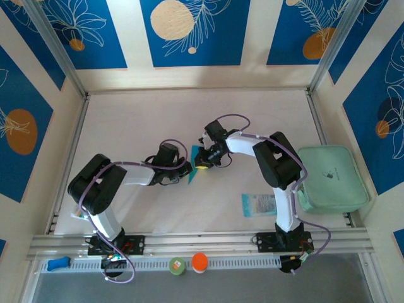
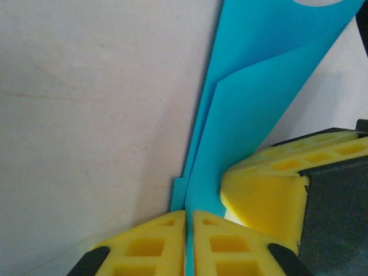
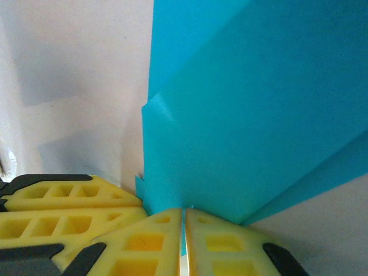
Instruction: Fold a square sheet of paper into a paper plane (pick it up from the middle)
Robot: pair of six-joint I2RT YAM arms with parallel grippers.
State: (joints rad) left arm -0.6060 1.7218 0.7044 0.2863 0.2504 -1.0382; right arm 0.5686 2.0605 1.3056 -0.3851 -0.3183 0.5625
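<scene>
The square sheet of paper (image 1: 194, 165), cyan and folded into layered flaps, lies on the middle of the table between both grippers. My left gripper (image 1: 184, 170) comes in from the left. In the left wrist view its yellow jaws (image 2: 188, 223) are shut on the lower edge of the paper (image 2: 259, 86). My right gripper (image 1: 203, 159) comes in from the right. In the right wrist view it (image 3: 184, 223) is shut on the paper (image 3: 241, 115), whose layered edge shows a small step. Each wrist view shows the other gripper's yellow fingers (image 2: 270, 192) (image 3: 63, 201) close beside its own.
A mint-green rounded pad (image 1: 331, 178) lies at the right edge. A pale printed packet (image 1: 259, 204) lies near the right arm's base. A green cap (image 1: 177, 266), an orange cap (image 1: 199, 262) and a blue object (image 1: 58, 262) sit along the front rail.
</scene>
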